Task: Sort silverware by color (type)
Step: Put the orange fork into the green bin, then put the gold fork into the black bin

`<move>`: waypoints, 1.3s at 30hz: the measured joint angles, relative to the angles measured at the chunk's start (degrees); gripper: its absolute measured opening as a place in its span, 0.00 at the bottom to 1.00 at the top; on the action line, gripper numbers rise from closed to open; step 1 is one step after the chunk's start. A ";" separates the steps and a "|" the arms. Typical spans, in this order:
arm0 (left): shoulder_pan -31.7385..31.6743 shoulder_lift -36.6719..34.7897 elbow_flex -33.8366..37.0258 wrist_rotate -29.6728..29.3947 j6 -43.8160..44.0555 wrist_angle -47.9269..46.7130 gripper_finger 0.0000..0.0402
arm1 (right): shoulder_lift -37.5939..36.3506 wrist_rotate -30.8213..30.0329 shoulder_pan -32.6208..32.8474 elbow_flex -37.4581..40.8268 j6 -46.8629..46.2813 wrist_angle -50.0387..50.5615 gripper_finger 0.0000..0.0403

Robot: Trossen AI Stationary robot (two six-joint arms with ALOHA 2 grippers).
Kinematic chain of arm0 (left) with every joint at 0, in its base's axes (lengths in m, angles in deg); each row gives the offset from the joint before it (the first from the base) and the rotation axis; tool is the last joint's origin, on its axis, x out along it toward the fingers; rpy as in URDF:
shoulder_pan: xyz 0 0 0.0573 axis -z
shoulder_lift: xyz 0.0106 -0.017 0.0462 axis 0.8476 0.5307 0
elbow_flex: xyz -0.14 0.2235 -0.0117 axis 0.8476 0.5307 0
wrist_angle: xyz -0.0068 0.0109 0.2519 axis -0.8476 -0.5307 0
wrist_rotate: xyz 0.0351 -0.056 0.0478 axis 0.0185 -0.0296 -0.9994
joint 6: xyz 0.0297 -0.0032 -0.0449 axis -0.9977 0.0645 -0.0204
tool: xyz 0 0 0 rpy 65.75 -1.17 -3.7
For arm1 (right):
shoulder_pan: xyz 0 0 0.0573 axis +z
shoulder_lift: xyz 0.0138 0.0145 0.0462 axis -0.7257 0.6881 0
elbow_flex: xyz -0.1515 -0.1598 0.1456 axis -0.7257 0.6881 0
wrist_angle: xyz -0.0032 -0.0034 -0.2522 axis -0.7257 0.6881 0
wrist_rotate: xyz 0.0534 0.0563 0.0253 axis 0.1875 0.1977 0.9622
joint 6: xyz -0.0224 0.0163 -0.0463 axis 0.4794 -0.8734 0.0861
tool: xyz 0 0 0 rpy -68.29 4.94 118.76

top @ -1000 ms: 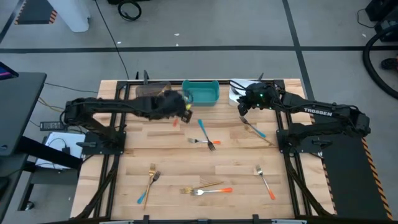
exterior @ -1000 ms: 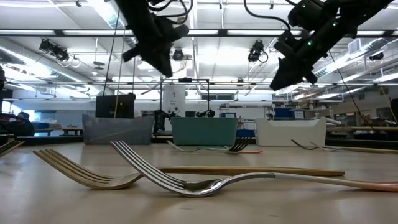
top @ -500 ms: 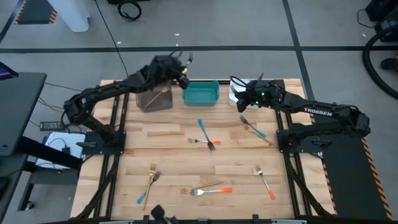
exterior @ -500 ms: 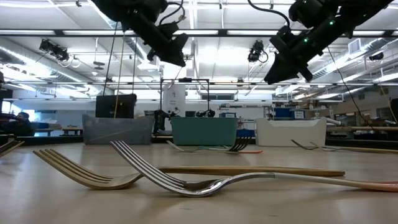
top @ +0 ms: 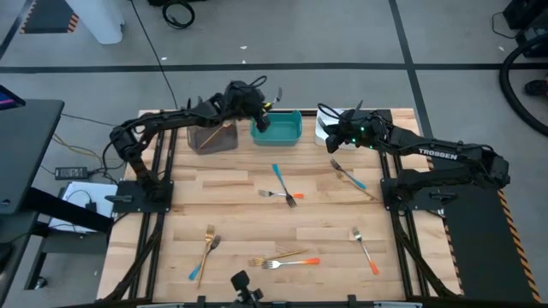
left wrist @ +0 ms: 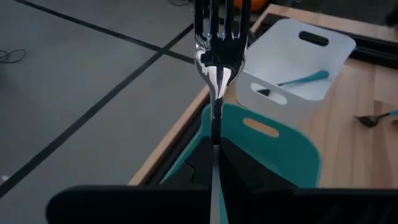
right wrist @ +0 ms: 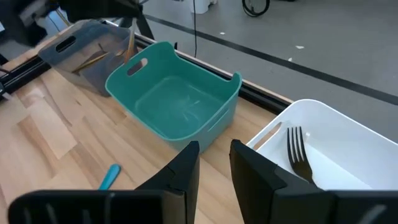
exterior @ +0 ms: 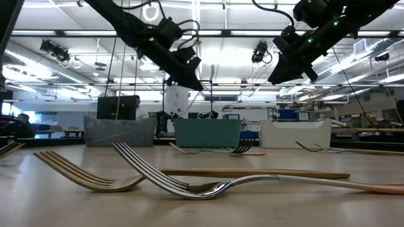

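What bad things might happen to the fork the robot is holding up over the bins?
1. The left gripper pinches only the thin handle of the fork, so it might slip and fall.
2. It hangs near the rim of the teal bin, close to the table's back edge, so a drop could miss and land on the floor.
3. The right gripper hovers by the white bin; the arms could bump.

A wooden table [top: 231, 188] carries three bins along its far edge: a grey see-through bin [top: 210, 137], a teal bin [top: 276, 128] and a white bin [top: 324, 125]. Silverware [top: 282, 192] is scattered over the boards: a crossed pair at the centre, two more toward the right edge, several near the front edge, where colours are hard to tell.
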 joint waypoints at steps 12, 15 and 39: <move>-0.11 5.41 -0.02 2.32 -3.34 -0.11 0.09 | 0.00 -0.10 -0.02 0.01 0.00 0.04 0.24; -0.17 6.11 -0.02 2.64 -2.99 -0.71 0.14 | 0.00 -0.10 -0.02 0.02 0.00 0.05 0.24; 2.45 0.67 -17.00 2.19 -4.06 -41.06 0.25 | 0.00 1.91 0.06 0.00 -3.56 17.31 0.24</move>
